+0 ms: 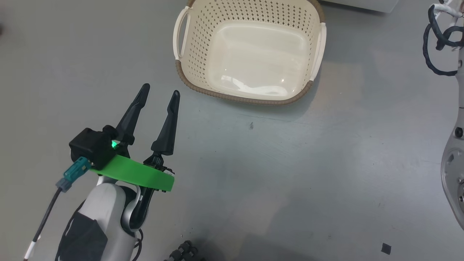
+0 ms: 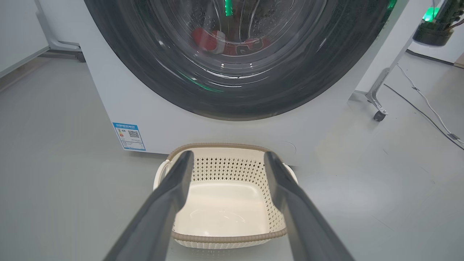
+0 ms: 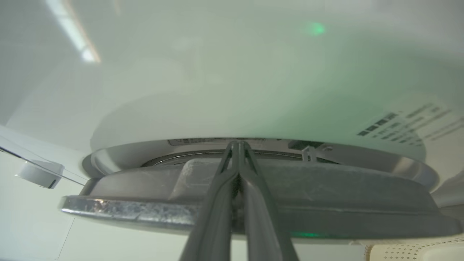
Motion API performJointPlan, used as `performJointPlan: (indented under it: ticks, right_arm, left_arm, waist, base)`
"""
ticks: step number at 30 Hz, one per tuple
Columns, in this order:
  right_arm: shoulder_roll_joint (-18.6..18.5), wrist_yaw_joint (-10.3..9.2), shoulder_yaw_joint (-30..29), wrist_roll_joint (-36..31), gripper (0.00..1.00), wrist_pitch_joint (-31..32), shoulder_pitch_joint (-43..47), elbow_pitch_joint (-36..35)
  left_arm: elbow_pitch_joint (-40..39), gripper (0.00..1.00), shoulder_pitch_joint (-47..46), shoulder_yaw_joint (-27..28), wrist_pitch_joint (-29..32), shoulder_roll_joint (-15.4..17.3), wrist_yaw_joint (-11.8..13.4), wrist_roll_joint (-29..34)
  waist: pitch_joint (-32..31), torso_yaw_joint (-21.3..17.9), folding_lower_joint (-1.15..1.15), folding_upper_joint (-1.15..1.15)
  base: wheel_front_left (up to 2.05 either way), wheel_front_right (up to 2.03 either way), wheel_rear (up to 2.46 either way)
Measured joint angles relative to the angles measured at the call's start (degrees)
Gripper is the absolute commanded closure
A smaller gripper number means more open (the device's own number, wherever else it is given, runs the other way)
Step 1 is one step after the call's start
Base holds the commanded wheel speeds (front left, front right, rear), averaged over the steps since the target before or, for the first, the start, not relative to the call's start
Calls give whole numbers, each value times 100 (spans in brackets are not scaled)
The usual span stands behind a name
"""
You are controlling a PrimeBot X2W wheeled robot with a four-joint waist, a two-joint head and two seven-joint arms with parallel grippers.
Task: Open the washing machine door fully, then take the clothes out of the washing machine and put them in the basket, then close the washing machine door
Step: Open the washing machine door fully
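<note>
Washing machine door (image 2: 235, 105): barely ajar at best. Clothes (image 2: 206, 38): red, inside washing machine (image 2: 108, 98), seen through door. Basket (image 1: 203, 50): empty, on floor (image 1: 290, 163). Right claw (image 3: 237, 144): pressed together, tips at door edge. Left claw (image 1: 160, 90): spread, empty. Outstanding: full opening, unloading, closing.

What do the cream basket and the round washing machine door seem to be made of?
The cream perforated basket looks like moulded plastic, glossy on its bottom where light reflects; its brown rim imitates weaving, probably plastic too. The round washing machine door has a glossy black rim, likely plastic, and a clear bulging centre, glass or clear plastic: red clothes show through it.
</note>
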Motion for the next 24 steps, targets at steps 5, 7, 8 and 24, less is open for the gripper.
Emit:
performJointPlan:
  ticks: [5,7,8,24]
  right_arm:
    - [-41,1,-26,-5,100,-1,-71,163]
    - [-66,2,5,-4,100,49,-88,221]
    - [-86,5,19,19,100,107,-91,237]
    - [-191,318,343,570,100,1201,33,561]
  left_arm:
    - [-5,0,-12,5,0,-21,-1,-32]
    - [-8,0,-12,13,1,-25,-1,-40]
    - [-12,0,-13,26,0,-30,-1,-40]
    - [-153,0,-162,388,0,-51,-1,-54]
  waist:
    - [28,56,0,0]
    - [33,71,0,0]
    - [35,76,0,0]
    - [-164,-50,0,0]
  base:
    - [0,0,0]
    - [0,0,0]
    - [0,0,0]
    - [0,0,0]
